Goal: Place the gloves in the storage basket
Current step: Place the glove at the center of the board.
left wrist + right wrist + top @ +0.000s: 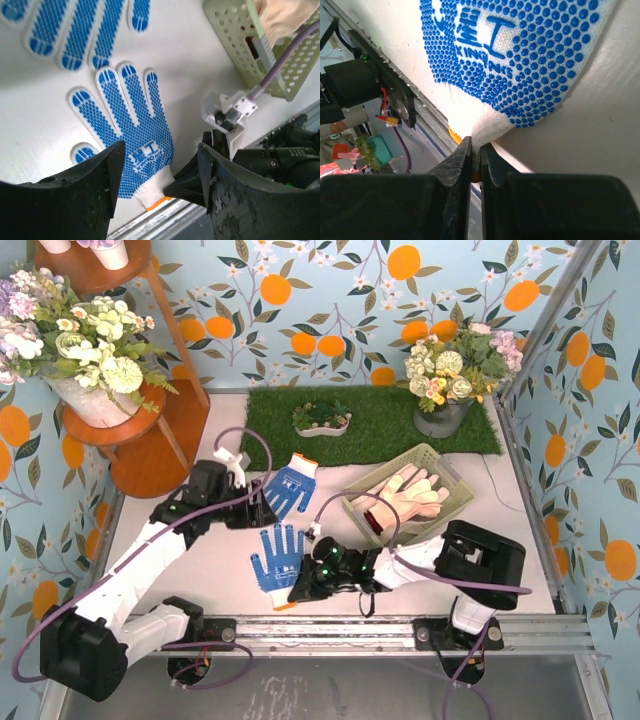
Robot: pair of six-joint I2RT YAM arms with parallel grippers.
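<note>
- As I look down from the overhead camera, the white table [225,570] is the biggest thing on my screen, with both arm bases along its near edge.
- At the far side of the table I see a green grass mat [370,425].
- I find the storage basket [450,472], pale green and perforated, sitting at an angle on the right of the table, just in front of the mat.
- Inside it I can see the peach-tan gloves [408,495] lying together, fingers towards the far right corner.
- Left of the basket, I have the far blue-dotted glove [290,485] flat on the table, orange cuff pointing away from me.
- Closer to me, I see the near blue-dotted glove [277,558] flat too, fingers spread towards the far one and cuff at the table's front edge.
- My left gripper [160,165] hangs over the near glove's fingertips with its jaws apart and nothing between them.
- My right gripper [476,145] lies low at the front edge, jaws pressed together on the white cuff of that near glove, outside the basket.
</note>
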